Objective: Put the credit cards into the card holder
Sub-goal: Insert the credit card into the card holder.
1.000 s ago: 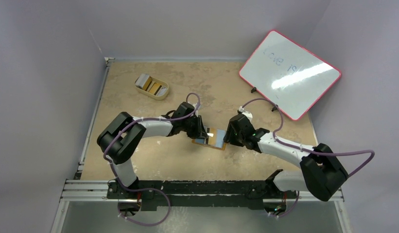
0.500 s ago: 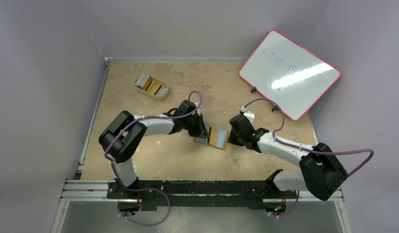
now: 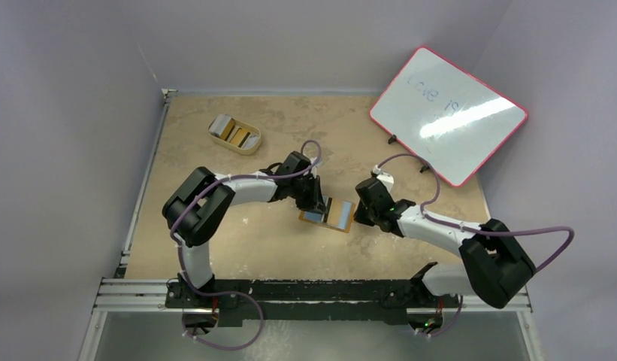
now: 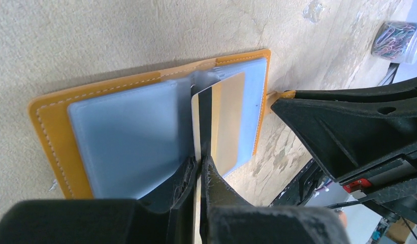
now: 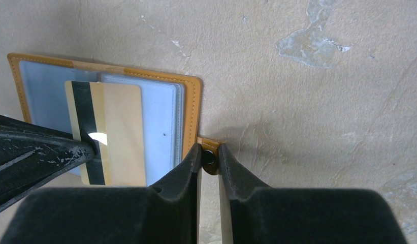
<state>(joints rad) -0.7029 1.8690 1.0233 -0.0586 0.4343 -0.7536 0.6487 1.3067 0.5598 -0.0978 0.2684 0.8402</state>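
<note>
Left gripper, moved nearer the right gripper since the earlier frame: clenched on a gold credit card lying over the pale pockets of the open card holder, not yet slotted; right gripper narrowed onto the holder's snap tab, apparently steadying it for insertion.

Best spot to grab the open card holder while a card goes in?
Take the card holder by its snap tab, from the tab's side, as the right hand does. It lies open and flat; only the tab juts past the edge, and a grip there leaves the pockets free for the gold card.
</note>
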